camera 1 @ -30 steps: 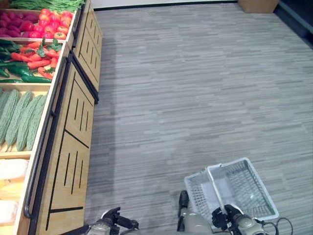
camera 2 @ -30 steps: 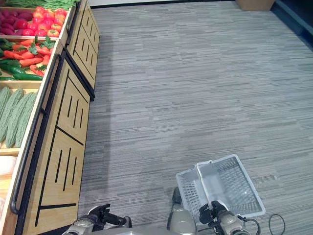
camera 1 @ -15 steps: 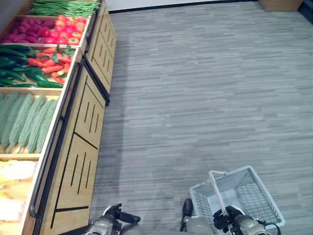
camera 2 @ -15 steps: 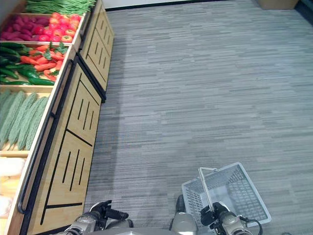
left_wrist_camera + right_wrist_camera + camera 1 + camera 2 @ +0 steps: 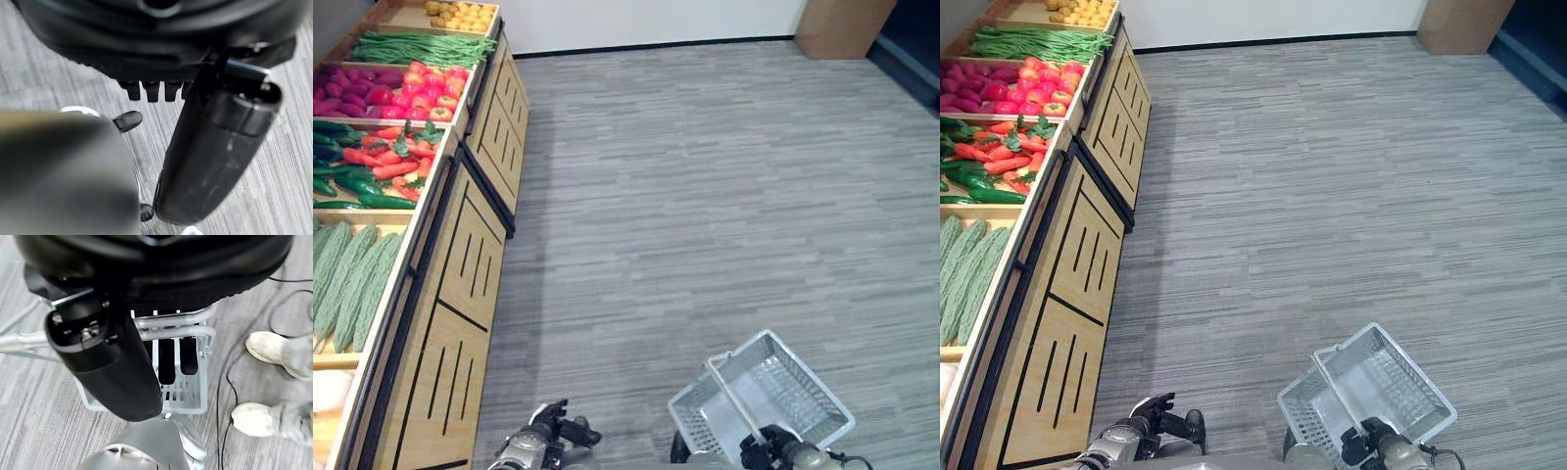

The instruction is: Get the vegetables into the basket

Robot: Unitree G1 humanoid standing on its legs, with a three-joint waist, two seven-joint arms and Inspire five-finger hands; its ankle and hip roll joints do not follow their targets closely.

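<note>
A light grey plastic basket (image 5: pixel 783 387) hangs low at my right side, and I see nothing inside it. My right hand (image 5: pixel 771 452) is shut on its handle; the right wrist view shows the fingers (image 5: pixel 166 357) curled round the handle bars (image 5: pixel 171 328). My left hand (image 5: pixel 551 438) sits low at the left, open and holding nothing. The vegetables lie in wooden bins on the left: pale green bitter gourds (image 5: pixel 352 284), carrots and dark green peppers (image 5: pixel 382 162), tomatoes (image 5: pixel 435 83) and green beans (image 5: pixel 411 47).
The wooden display stand (image 5: pixel 460 255) with a black rail runs along the left side. Grey plank floor (image 5: pixel 705 196) spreads to the right. A wooden box (image 5: pixel 832 24) stands at the far right. A person's white shoes (image 5: pixel 269 347) show beside the basket.
The whole picture has shifted, so the camera moved: farther bins now show at the far left. The basket still hangs from my right hand and has swung a little.
</note>
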